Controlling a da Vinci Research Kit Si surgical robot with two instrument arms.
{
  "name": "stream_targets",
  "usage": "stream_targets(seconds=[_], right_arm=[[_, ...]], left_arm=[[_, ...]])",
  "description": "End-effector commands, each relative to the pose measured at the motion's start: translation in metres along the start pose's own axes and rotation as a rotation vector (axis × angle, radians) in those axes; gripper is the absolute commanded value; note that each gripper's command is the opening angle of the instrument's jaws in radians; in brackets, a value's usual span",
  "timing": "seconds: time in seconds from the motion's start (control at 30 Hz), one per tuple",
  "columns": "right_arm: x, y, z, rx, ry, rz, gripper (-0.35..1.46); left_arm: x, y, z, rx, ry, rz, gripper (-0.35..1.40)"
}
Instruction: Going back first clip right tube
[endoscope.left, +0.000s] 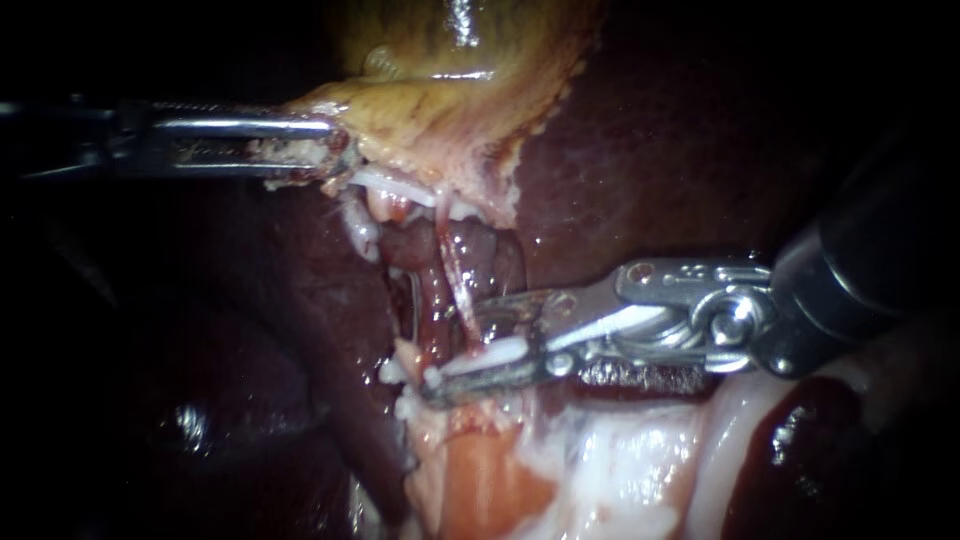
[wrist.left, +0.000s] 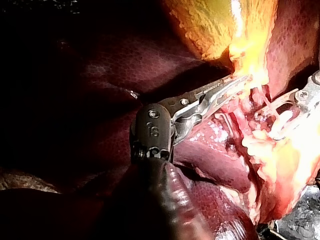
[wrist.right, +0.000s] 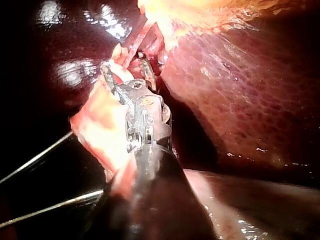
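Where the endoscope looks in, the right tube (endoscope.left: 455, 270) is a thin pink strand dropping from the gallbladder (endoscope.left: 430, 110) into the parted jaws of the right instrument (endoscope.left: 455, 345), a white clip (endoscope.left: 492, 354) lying between them, while the left instrument (endoscope.left: 335, 150) is clamped on the gallbladder's edge. From the left wrist, those clamped jaws bite yellow tissue. From the right wrist, the strand passes between the spread jaws.
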Motion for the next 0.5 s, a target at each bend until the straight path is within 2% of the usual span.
stream_targets(seconds=[0.03, 0.13, 0.3, 0.5], right_arm=[[-0.0001, -0.0001, -0.0003, -0.003, 0.000, -0.015, 0.50], [-0.0005, -0.0006, -0.0015, 0.032, 0.002, -0.041, 0.50], [-0.0011, -0.0015, -0.0031, 0.055, -0.002, -0.100, 0.50], [-0.0015, -0.0017, -0.0040, 0.078, -0.007, -0.131, 0.50]], left_arm=[[0.0000, 0.0000, 0.0000, 0.000, 0.000, 0.000, -0.35], [0.0000, 0.0000, -0.0001, -0.001, 0.000, 0.000, -0.35], [0.0000, -0.0002, -0.0002, -0.002, -0.001, 0.000, -0.35], [0.0000, -0.0002, -0.0002, -0.002, -0.001, 0.000, -0.35]])
